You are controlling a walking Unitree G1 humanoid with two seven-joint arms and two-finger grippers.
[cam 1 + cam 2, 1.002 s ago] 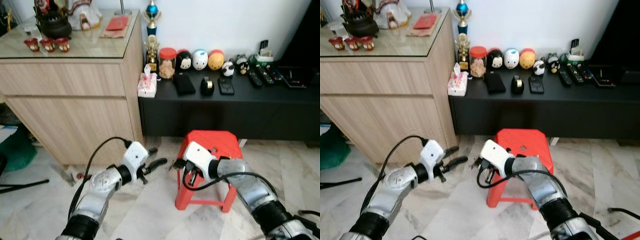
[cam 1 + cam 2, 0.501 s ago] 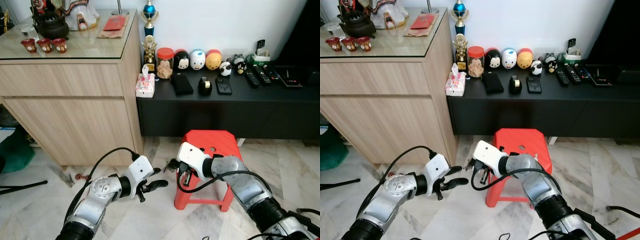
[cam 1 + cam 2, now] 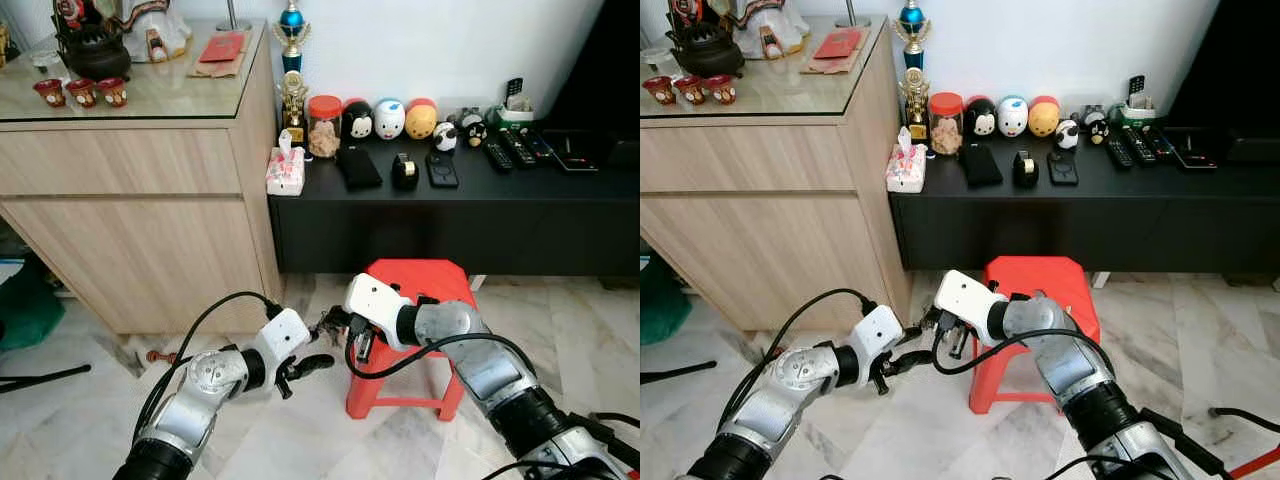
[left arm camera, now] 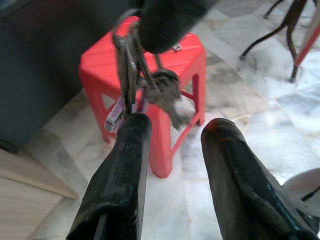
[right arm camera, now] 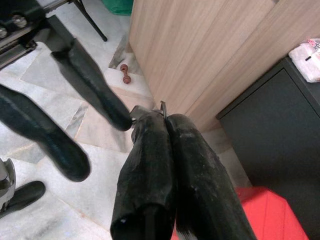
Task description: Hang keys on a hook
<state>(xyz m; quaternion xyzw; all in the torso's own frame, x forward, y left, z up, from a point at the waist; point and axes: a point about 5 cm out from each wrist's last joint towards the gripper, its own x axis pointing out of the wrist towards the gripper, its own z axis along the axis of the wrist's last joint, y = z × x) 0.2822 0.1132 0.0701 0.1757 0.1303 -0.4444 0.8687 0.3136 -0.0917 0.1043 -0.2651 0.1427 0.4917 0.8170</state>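
Low over the pale marbled floor tiles (image 3: 80,420), the two claws are meeting in the open space between the light wooden cabinet (image 3: 140,220) and the red plastic stool (image 3: 420,290). The right claw (image 3: 333,325) is pressing its two black fingers together and pinching the ring of a bunch of metal keys (image 4: 150,90), which is hanging just to the left of the stool. The left claw (image 3: 312,352) is sitting spread just beneath them, its two smooth, rounded fingers (image 4: 120,165) standing apart, one tip touching or nearly touching the ring. How many keys are hanging there cannot be told. Bare floor is lying open on the robot's left side of the claws. Behind, a long black matte desk (image 3: 450,200) is carrying three round egg-shaped figures (image 3: 390,118), a red-lidded jar (image 3: 324,125) and several remote controls (image 3: 510,148). Three small red cups (image 3: 80,92) are standing on the cabinet's glass top.
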